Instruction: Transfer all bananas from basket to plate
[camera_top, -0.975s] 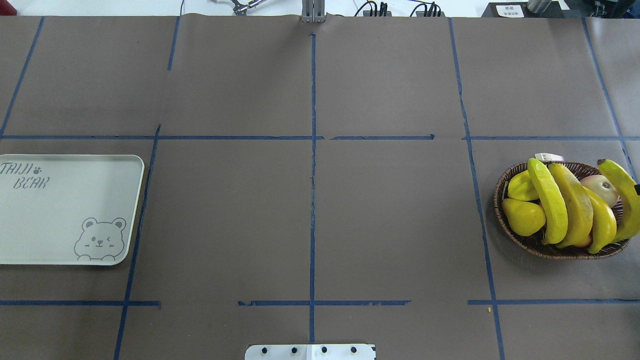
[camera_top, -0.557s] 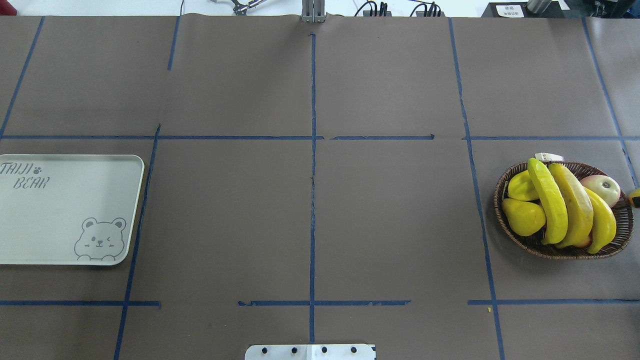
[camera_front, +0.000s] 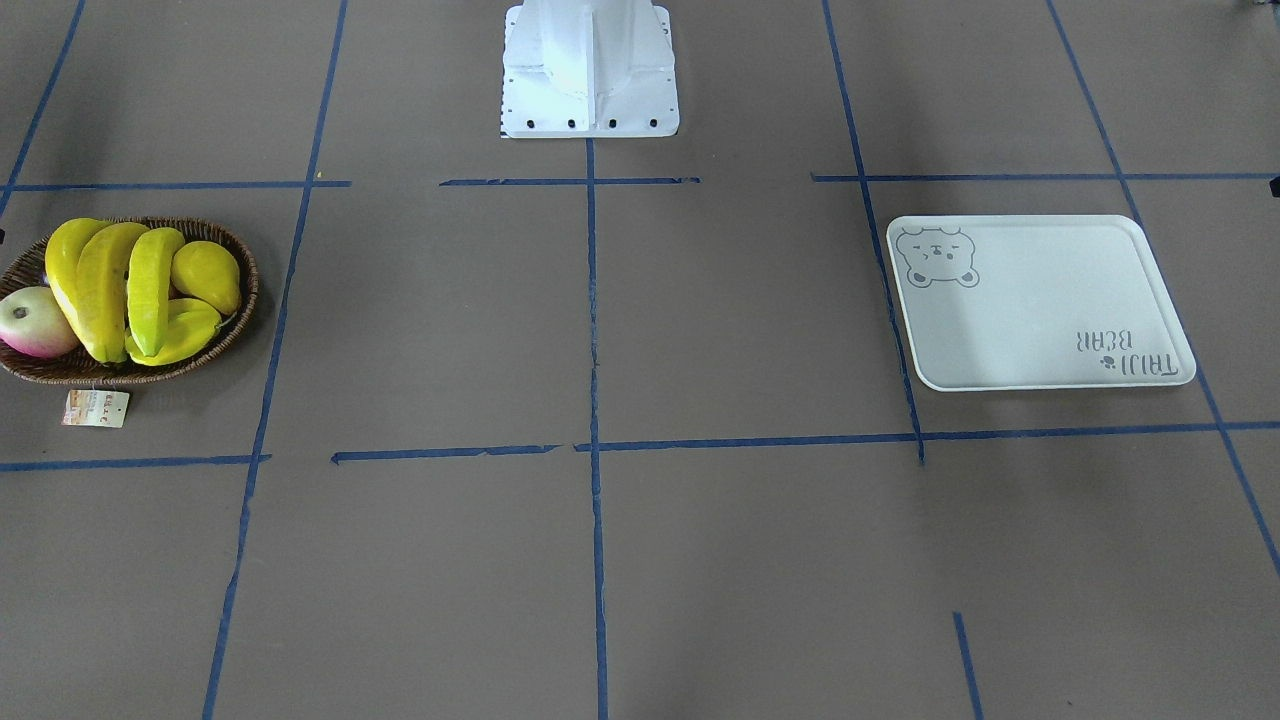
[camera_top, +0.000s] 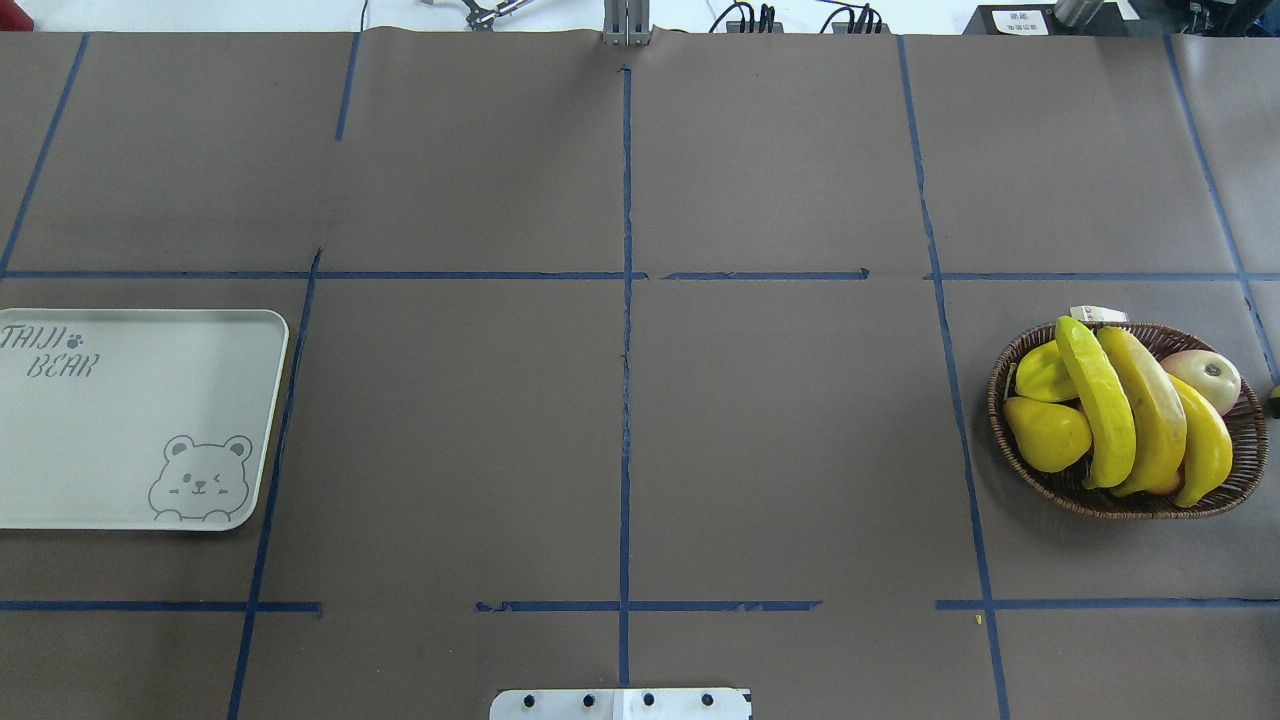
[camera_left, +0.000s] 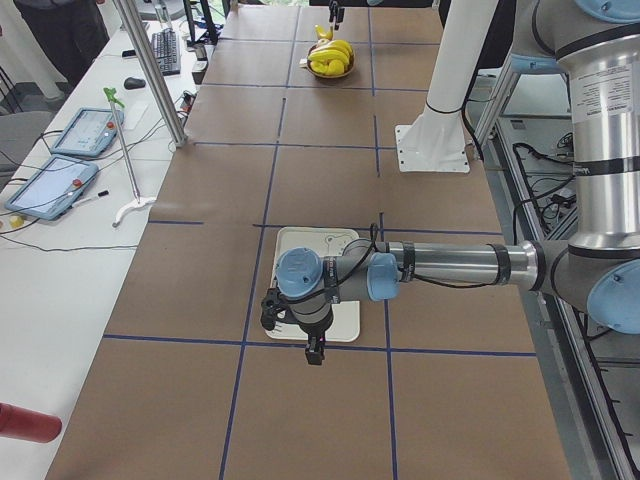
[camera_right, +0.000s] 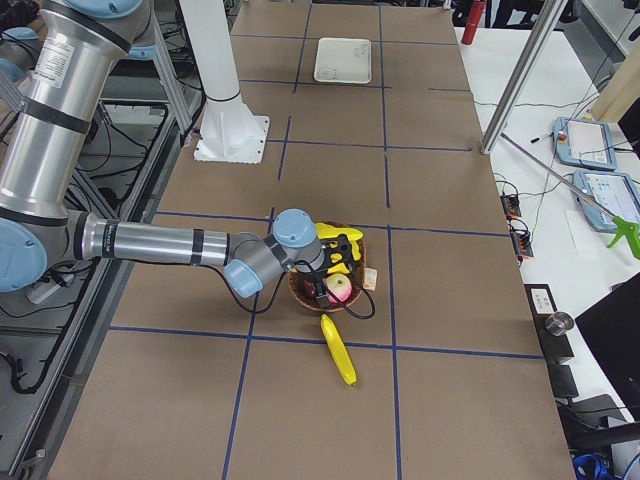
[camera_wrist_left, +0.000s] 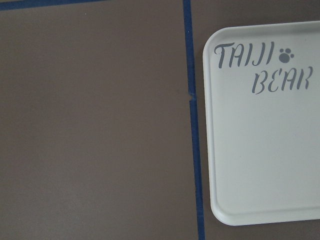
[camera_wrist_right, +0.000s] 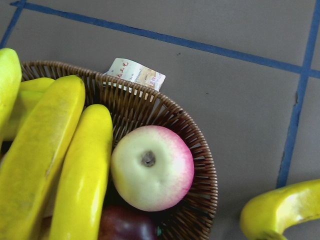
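The wicker basket at the table's right holds three bananas lying side by side. They also show in the front view as bananas. A fourth banana lies on the table just outside the basket, its end visible in the right wrist view. The plate with the bear drawing sits bare at the far left, its corner in the left wrist view. My right gripper hovers over the basket and my left gripper hangs by the plate's end. I cannot tell whether either is open or shut.
The basket also holds a pink-white apple, a pear-shaped yellow fruit, a ridged starfruit and a dark red fruit. A paper tag lies beside the rim. Blue tape lines grid the brown table; a white stand is at the middle of the table's front edge.
The banana that rested on the basket's right rim has slid off to the right, out of the overhead view, uncovering the apple. The other fruit and the plate have not moved.
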